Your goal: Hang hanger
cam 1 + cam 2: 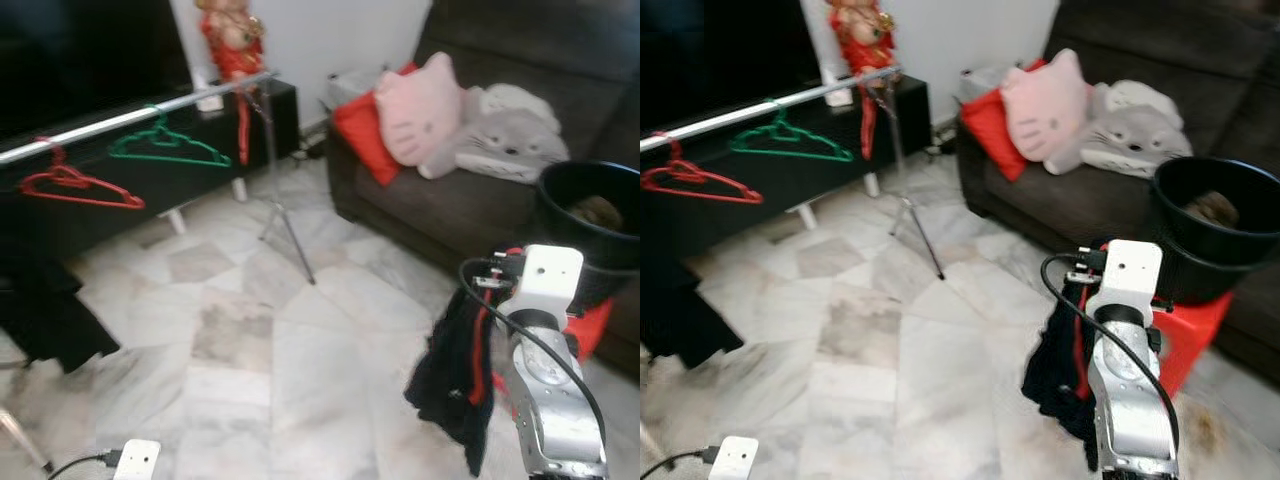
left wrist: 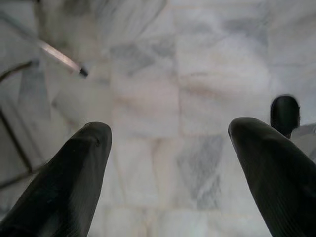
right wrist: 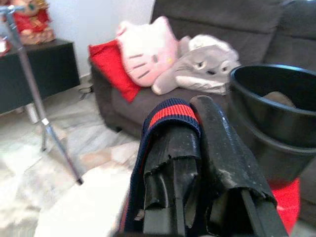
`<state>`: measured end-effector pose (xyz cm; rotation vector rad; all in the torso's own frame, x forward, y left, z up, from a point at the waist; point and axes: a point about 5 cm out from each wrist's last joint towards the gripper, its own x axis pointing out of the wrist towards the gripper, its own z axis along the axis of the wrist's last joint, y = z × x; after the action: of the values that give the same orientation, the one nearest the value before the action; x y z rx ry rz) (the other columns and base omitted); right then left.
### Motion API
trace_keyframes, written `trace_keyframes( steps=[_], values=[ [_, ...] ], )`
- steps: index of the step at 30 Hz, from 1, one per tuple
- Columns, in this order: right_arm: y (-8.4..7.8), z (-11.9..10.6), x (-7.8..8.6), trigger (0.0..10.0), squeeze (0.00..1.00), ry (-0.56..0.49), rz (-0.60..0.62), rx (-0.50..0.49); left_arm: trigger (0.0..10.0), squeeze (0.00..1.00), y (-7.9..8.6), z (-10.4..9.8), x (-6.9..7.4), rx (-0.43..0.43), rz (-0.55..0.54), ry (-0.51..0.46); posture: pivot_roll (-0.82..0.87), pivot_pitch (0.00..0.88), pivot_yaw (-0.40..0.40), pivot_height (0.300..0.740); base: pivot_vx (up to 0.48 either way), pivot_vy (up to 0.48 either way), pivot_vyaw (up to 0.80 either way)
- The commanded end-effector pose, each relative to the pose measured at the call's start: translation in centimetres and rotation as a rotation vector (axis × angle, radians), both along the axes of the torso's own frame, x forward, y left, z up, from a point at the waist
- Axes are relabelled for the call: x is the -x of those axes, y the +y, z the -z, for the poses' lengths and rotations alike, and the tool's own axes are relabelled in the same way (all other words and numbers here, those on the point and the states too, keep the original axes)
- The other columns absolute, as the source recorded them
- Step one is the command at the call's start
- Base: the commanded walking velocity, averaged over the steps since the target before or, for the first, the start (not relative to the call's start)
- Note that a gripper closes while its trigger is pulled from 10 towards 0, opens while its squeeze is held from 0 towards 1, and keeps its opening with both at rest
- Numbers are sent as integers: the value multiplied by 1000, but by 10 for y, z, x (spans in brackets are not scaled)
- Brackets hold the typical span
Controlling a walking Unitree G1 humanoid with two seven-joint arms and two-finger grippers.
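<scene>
Marble floor, rail at 10 o'clock. Right tool pinching garment at 4 o'clock. Left tool spread, idle. Advice: lift hook clear above rail, lower squarely.

Red hanger and green hanger on rail.

Sofa corner with cushions
Pink cat pillow, grey plush on dark sofa, upper right; black bucket at right edge.
</scene>
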<state>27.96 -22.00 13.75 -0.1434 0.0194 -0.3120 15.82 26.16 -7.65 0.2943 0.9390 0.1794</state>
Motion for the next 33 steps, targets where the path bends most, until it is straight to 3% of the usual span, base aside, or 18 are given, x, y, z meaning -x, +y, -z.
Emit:
trace_keyframes(
  steps=[1,33],
  values=[
    [-1,-5,-1,10000,0,-28,1,6,10000,0,3,0,2,-7,-9,12,-184,0,29,740,0,0,575],
    [0,-3,0,10000,0,-19,-14,23,10000,0,2,1,4,-2,-15,16,-184,0,25,740,0,0,566]
  ],
)
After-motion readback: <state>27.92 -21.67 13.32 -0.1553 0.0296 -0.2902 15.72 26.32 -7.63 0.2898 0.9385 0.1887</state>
